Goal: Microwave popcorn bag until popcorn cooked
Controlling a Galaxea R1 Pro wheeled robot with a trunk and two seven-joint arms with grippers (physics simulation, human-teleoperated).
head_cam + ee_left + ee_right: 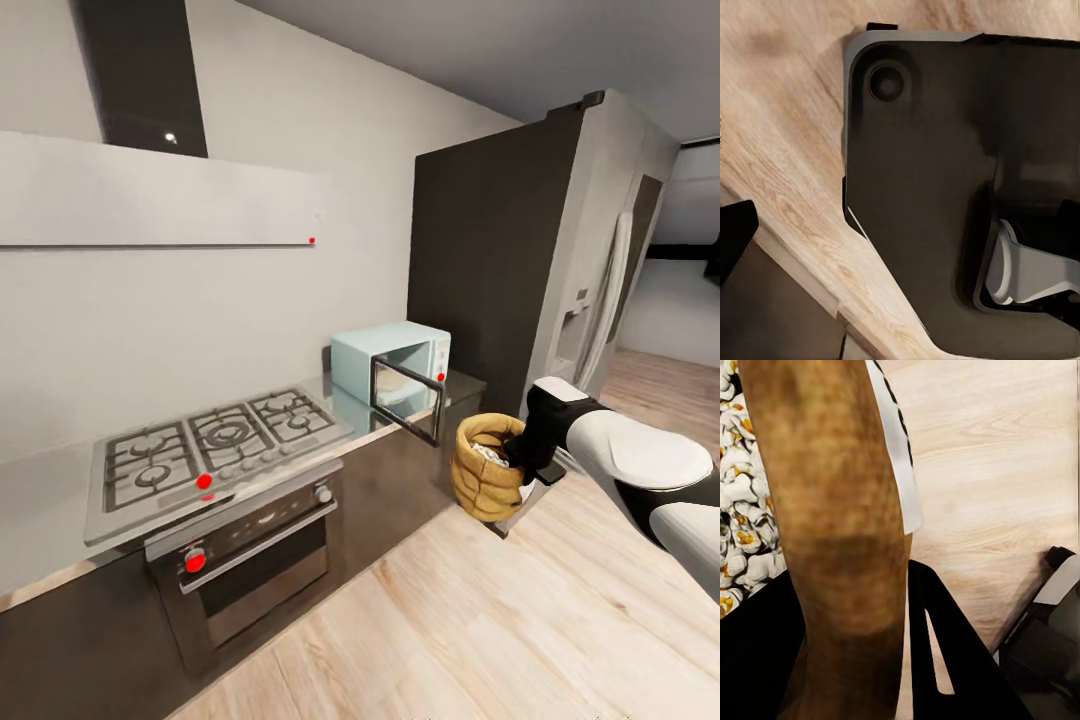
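The popcorn bag (487, 468) hung in the air in front of the microwave (392, 362), out past the edge of the worktop (455, 385) and above the wooden floor (480, 620). The right tool (520, 452) was closed on the bag's rolled rim, one finger inside the mouth. In the bag lay a heap of pale popcorn (739, 532), some bits yellow-centred. The microwave's door (405, 400) stood open. A pinch on the rim alone looked weak; a tilt could have spilled kernels, or the sack could have slipped to the floor. The left tool's state could not be told.
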